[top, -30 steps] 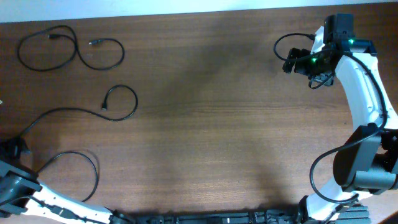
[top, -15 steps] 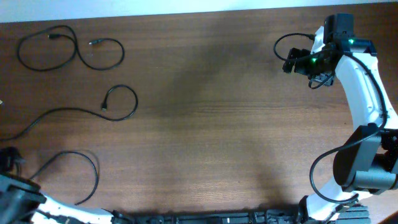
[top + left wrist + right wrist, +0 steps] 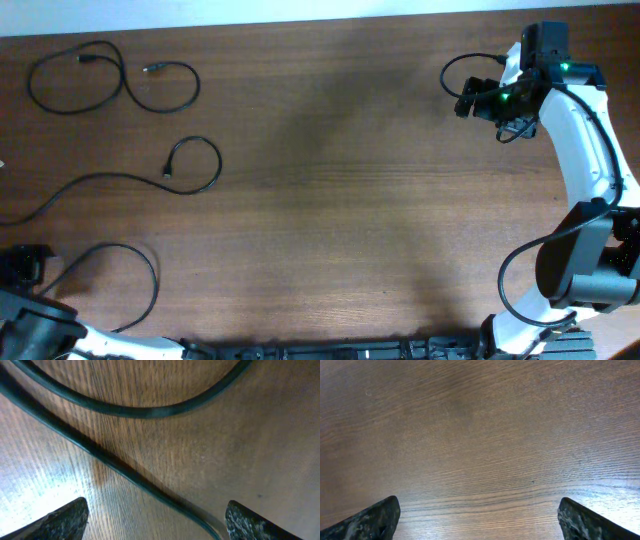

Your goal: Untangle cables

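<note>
Three separate thin black cables lie on the left of the wooden table. One (image 3: 152, 69) loops at the far left, one (image 3: 100, 178) runs from the left edge to a small loop, and one (image 3: 118, 245) curves at the front left. My left gripper (image 3: 22, 268) is at the front left edge, beside the front cable. In the left wrist view it (image 3: 155, 522) is open and low over the wood. One strand (image 3: 115, 465) runs diagonally between its fingertips and another (image 3: 150, 411) curves beyond. My right gripper (image 3: 468, 100) is open and empty over bare wood (image 3: 477, 517) at the far right.
The right arm (image 3: 580, 130) runs along the table's right side, with its own black wire looped beside the wrist (image 3: 447, 72). The left arm's base (image 3: 40, 335) sits at the front left corner. A dark rail (image 3: 330, 350) runs along the front edge.
My left gripper has moved toward the table's front edge, closer to the front left cable. The right arm and the cables have not moved.
</note>
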### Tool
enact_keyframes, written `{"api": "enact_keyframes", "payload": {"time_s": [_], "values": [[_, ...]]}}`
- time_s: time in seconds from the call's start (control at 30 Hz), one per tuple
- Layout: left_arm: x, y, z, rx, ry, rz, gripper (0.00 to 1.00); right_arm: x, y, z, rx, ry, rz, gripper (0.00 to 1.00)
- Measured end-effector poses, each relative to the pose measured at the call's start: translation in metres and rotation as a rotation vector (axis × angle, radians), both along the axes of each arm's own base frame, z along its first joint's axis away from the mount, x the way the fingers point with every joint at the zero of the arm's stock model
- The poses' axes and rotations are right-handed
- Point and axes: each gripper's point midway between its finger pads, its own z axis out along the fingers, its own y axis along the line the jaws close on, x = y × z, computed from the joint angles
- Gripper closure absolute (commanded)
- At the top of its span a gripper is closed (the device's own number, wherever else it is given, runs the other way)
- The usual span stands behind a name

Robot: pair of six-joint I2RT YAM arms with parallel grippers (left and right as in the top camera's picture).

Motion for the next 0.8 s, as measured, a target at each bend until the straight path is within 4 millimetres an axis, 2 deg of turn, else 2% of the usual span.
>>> {"api": "enact_keyframes", "payload": {"time_s": [0.07,0.13,0.27,0.37,0.47,0.6,0.67,0.73,0.8], "values": [[-0.003,-0.006,-0.010,-0.007,0.006,0.000,0.14,0.000,0.000,0.000,0.000,0.000,0.000,0.01],[-0.006,-0.005,-0.011,0.007,0.017,0.006,0.21,0.000,0.000,0.000,0.000,0.000,0.000,0.02],[-0.010,0.000,-0.014,0.047,0.078,0.012,0.23,0.000,0.000,0.000,0.000,0.000,0.000,0.02],[0.005,-0.003,-0.014,0.091,0.113,-0.035,0.26,0.000,0.000,0.000,0.000,0.000,0.000,0.02],[0.006,-0.001,-0.014,0.111,0.130,-0.041,0.40,0.000,0.000,0.000,0.000,0.000,0.000,0.02],[0.001,0.006,-0.013,0.142,0.156,-0.008,0.49,0.000,0.000,0.000,0.000,0.000,0.000,0.02],[0.002,0.007,-0.013,0.148,0.156,0.008,0.59,0.000,0.000,0.000,0.000,0.000,0.000,0.02],[0.002,0.008,-0.013,0.150,0.152,0.021,0.60,0.000,0.000,0.000,0.000,0.000,0.000,0.02],[0.005,0.008,-0.013,0.146,0.140,0.022,0.70,0.000,0.000,0.000,0.000,0.000,0.000,0.02]]}}
